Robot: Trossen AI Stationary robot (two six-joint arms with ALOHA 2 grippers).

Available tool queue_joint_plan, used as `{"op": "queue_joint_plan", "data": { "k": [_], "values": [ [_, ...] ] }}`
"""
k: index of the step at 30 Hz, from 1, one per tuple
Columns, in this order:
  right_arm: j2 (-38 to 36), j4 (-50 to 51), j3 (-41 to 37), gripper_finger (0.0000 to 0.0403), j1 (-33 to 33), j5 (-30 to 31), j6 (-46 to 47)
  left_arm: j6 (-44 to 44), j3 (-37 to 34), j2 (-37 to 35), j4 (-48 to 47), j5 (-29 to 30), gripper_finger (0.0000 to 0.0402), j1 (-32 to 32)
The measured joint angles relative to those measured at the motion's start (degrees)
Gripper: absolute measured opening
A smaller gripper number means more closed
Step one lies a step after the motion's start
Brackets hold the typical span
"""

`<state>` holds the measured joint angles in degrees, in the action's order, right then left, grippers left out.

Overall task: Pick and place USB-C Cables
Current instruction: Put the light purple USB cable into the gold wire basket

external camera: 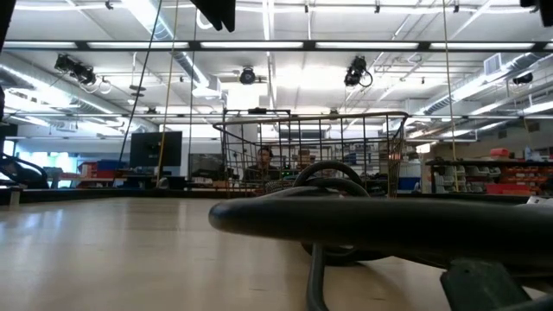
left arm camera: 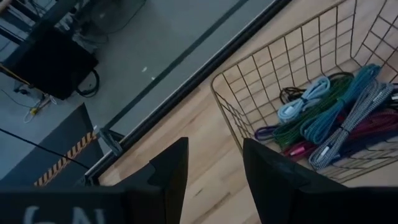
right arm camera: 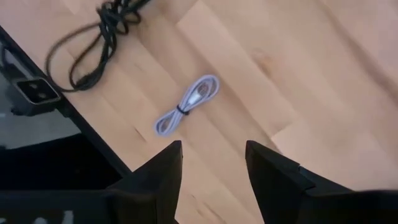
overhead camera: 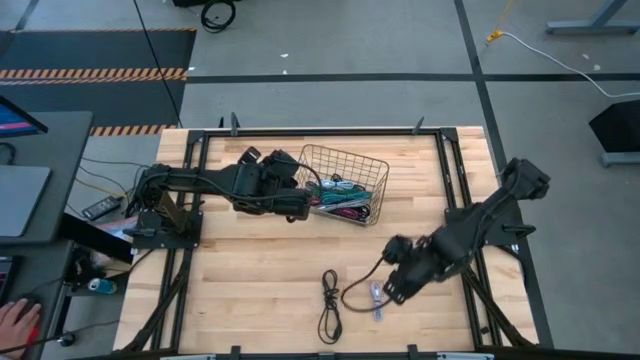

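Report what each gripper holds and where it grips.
Nothing is held. Left gripper by the basket and right gripper above the pale cable are open.

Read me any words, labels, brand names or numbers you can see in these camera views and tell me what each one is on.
None can be read.
Pale markings on the left end effector body: blurred and cut off at the picture's edge, unreadable.
Wire basket, cable bundles in the basket, pale cable bundle on the table, black cable: no print visible.
Shelves in the room behind: too small.
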<state>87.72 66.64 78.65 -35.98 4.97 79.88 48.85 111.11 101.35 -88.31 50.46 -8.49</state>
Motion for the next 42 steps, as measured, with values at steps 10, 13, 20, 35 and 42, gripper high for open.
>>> {"op": "queue_joint_plan", "data": {
  "k": [10, 13, 20, 35, 42],
  "values": [
    [9.66, -5.18, 0.00, 0.0233, -5.07, 0.25, 6.37, -0.12, 0.00, 0.01, 0.22, -1.28, 0.0160, -0.11],
    [13.06, -8.05, 0.00, 0.0244, -6.12, 0.29, 10.23, -0.55, 0.00, 0.00, 0.24, -2.34, 0.0160, -0.11],
    [21.41, -20.50, 0.00, 0.0251, -6.77, 0.92, 12.74, -0.71, 0.00, -0.01, 0.24, -3.85, 0.0160, -0.25],
    [29.40, -22.07, 0.00, 0.0244, -5.83, 2.12, 13.42, -0.09, 0.00, 0.00, 0.26, -3.87, 0.0160, -1.77],
    [29.16, -20.15, 0.00, 0.0119, -5.45, 0.15, 11.15, -0.10, 0.00, 0.00, 0.50, -3.85, 0.0160, -1.77]
  ]
}}
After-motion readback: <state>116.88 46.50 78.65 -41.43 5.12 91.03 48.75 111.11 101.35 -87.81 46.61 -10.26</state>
